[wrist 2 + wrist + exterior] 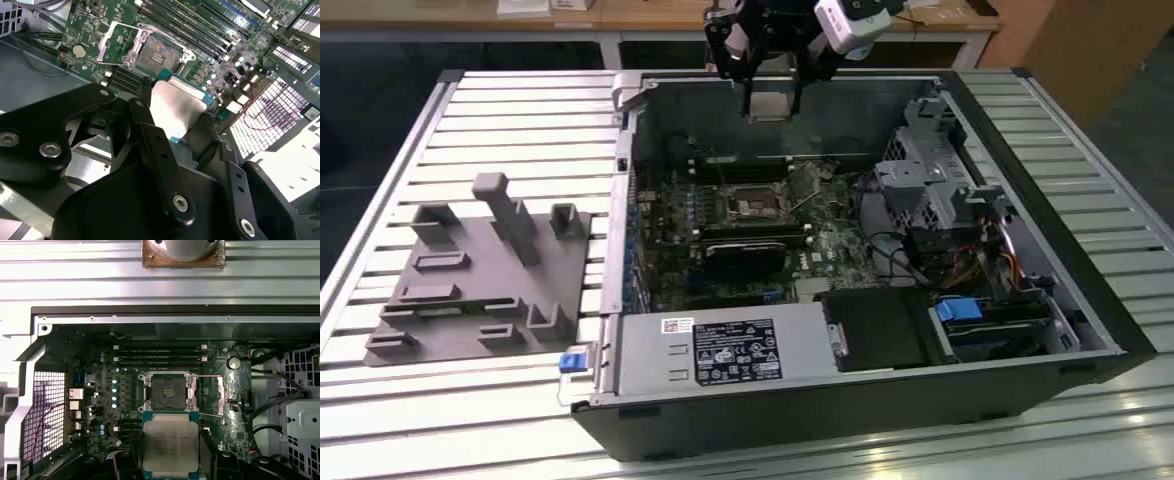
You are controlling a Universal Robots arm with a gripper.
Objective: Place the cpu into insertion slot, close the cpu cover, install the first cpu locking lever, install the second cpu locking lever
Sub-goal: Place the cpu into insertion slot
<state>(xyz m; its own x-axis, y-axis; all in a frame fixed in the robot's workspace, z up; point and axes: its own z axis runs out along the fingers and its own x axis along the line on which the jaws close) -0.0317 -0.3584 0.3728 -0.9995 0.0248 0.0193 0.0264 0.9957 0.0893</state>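
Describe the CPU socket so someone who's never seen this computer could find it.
Inside the open computer case lies the green motherboard. Near its middle is the insertion slot: square, dark centre, silvery rim, unlike the long narrow black memory slots alongside or the silver-topped cpu in the tool.

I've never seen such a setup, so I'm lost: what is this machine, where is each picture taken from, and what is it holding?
This is one robot arm ending in a gripper, a claw. The exterior view comes from a camera off the arm: an open computer case lies on a slatted metal table, with a grey stand at the exterior view's left. Both wrist views come from cameras riding on the arm, looking into the case. The gripper is shut on a small square chip, held above the case. The chip's socket is empty and its metal cover stands open.
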